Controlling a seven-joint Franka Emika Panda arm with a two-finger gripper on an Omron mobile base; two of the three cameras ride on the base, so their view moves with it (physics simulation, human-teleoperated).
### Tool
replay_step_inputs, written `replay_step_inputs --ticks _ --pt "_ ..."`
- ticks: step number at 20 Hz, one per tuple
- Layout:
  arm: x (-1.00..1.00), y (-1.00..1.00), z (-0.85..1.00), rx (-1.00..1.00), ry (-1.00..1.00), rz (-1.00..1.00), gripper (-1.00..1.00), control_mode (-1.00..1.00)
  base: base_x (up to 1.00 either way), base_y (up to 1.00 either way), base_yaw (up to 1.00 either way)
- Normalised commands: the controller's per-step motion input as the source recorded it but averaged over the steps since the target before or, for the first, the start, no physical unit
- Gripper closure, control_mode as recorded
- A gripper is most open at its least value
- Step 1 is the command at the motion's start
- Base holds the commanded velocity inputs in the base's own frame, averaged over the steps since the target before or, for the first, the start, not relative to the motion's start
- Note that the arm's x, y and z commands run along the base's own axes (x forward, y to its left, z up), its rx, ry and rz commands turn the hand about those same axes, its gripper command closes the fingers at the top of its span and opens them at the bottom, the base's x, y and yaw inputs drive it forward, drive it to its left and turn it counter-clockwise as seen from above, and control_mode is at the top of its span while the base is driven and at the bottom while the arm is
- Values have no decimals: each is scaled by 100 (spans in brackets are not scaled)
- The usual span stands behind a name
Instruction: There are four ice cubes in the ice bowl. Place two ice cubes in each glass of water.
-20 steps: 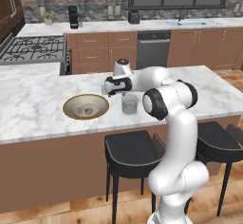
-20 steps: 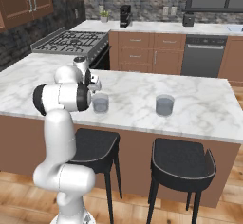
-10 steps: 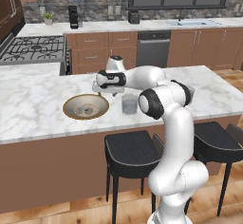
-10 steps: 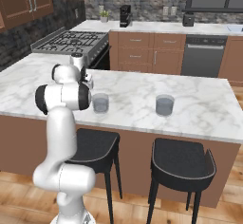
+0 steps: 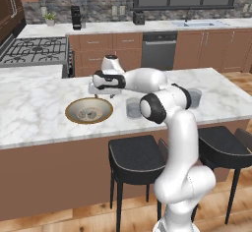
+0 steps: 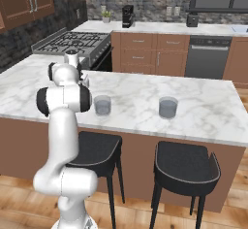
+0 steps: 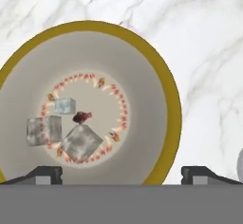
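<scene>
The ice bowl (image 7: 167, 91), grey-beige inside with a golden-brown rim, lies right under my hand. Three ice cubes rest near its middle: a small one (image 7: 64, 106), one at the left (image 7: 43, 130) and a bigger tilted one (image 7: 81, 142). My gripper (image 7: 123, 174) hangs open above the bowl's near side, holding nothing. From the left base, the gripper (image 5: 101, 93) hovers over the far right edge of the ice bowl (image 5: 71, 114). One glass of water (image 5: 133, 107) stands just right of the bowl, the other (image 5: 194, 98) further right. From the right base both glasses (image 6: 102, 105) (image 6: 168, 107) and the gripper (image 6: 83, 80) show.
The marble island counter (image 5: 34, 103) carries all of this. Two black stools (image 5: 135, 157) (image 5: 216, 145) stand along its near edge. Behind the island are a stove (image 5: 32, 49), a dishwasher (image 5: 158, 49) and a back counter with a coffee machine (image 5: 76, 17).
The hand has swung left, from above the near glass to above the bowl. The gripper has stayed open; bowl and glasses have not moved.
</scene>
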Motion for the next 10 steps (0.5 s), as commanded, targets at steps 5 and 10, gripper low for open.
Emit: replay_step_inputs --ticks 5,10 --pt "1 37 -1 -2 3 0 -100 -100 0 0 0" --pt "0 9 -10 -3 12 7 -100 -100 0 0 0"
